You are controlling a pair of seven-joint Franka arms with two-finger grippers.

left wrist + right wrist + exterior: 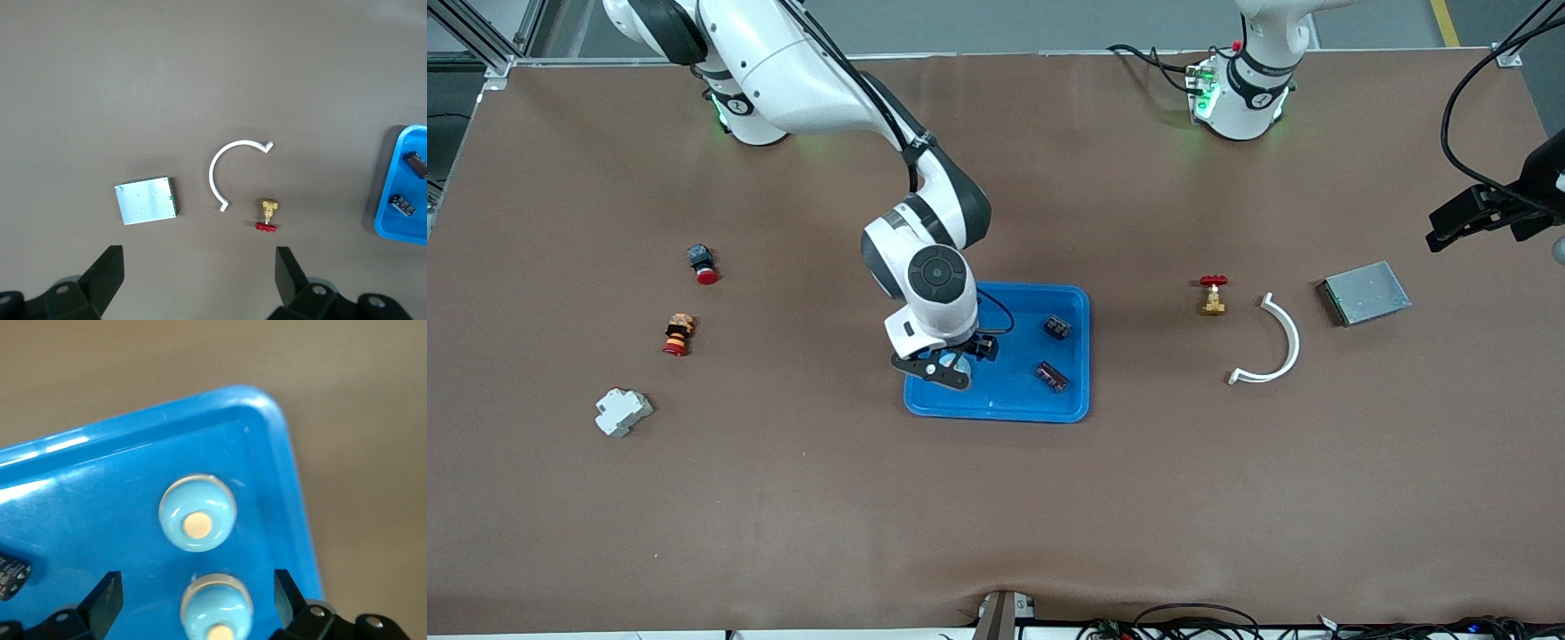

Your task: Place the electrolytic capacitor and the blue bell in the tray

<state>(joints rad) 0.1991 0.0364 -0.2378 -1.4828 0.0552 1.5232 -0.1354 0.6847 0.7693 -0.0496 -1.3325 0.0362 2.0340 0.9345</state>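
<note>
The blue tray (1009, 396) lies mid-table. Two dark electrolytic capacitors (1057, 327) (1052, 376) lie in it toward the left arm's end; they also show in the left wrist view (403, 204). Two light-blue bells (197, 513) (217, 608) sit in the tray's corner (267, 410) toward the right arm's end. My right gripper (950, 363) (197, 577) is open just above the tray, its fingers (107, 597) apart above one bell without touching it. My left gripper (1458, 218) (199, 263) is open and empty, waiting high over the table's left-arm end.
A grey metal box (1365, 292), a white curved strip (1272, 342) and a brass valve with a red handle (1212, 295) lie toward the left arm's end. Two red-capped buttons (703, 264) (678, 335) and a white-grey block (623, 412) lie toward the right arm's end.
</note>
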